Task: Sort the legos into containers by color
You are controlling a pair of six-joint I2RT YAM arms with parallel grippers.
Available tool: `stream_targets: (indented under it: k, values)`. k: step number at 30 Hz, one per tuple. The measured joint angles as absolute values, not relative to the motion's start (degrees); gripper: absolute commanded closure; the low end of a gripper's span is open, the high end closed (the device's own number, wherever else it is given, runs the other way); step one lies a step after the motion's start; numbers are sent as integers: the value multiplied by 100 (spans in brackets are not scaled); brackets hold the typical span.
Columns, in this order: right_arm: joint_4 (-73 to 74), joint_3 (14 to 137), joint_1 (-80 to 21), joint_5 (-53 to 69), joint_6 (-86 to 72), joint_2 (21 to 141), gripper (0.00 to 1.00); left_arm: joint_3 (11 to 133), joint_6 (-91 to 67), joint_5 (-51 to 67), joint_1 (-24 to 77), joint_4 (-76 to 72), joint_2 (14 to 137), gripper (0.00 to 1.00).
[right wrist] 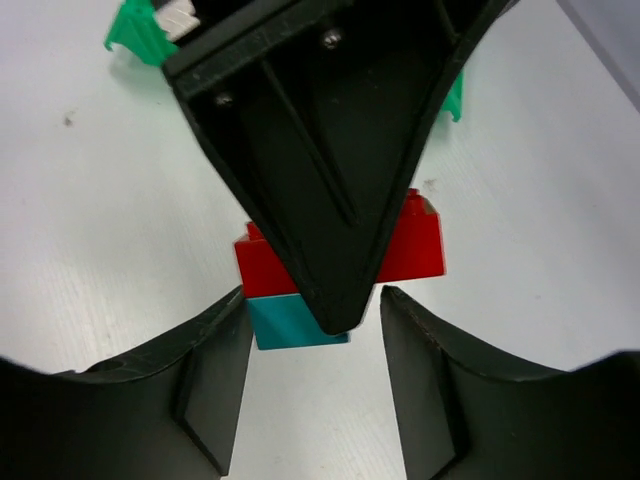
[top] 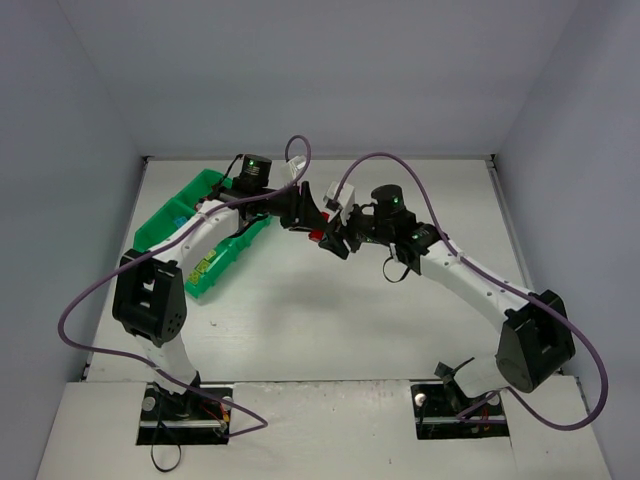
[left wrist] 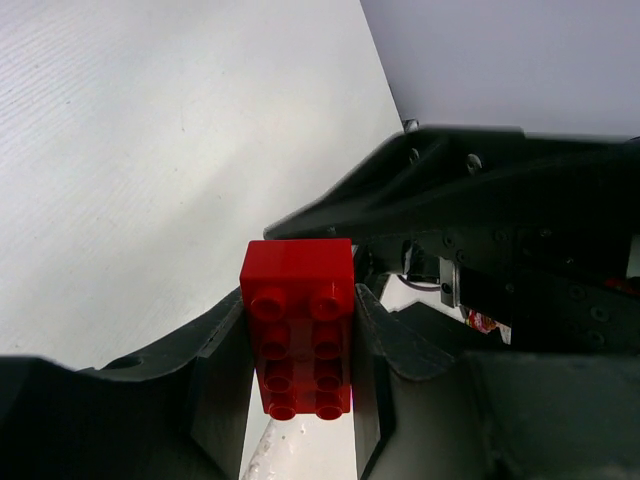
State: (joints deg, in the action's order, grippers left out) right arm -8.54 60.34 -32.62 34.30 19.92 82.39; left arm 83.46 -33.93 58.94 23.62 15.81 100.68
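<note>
The left hand (left wrist: 300,305) clamps the red brick (left wrist: 298,285) above the bench (top: 330,320), at 3 o'clock from the green tray (top: 165,222), while the right hand (right wrist: 312,296), jaws apart, brackets the cyan brick (right wrist: 285,326) stuck on the red one's 3 o'clock face, seemingly placed to pull it off.

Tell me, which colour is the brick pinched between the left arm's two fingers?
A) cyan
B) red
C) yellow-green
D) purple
B: in the left wrist view, the left gripper is clamped on a red brick with its studs facing the camera.
</note>
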Motion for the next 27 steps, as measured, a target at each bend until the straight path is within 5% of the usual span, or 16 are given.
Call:
stream_targets:
  k: [5,11,14,17,27]
  values:
    - [-814,6034,-3264,3540,2010,8149,67,8270,-3590,5990,2359,1361,10068,84]
    - [-788,6034,-3264,3542,2025,8079,99,8270,-3688,6090,2355,1258,10071,84]
    - [-788,6034,-3260,3546,2025,8075,100,8270,-3712,6106,2355,1251,10071,77]
    - [-788,6034,-3260,3559,2034,8068,100,8270,-3721,6112,2355,1249,10071,57]
    - [-888,5911,-3253,3559,2108,7911,100,8267,-3824,6053,2362,1260,10071,50]
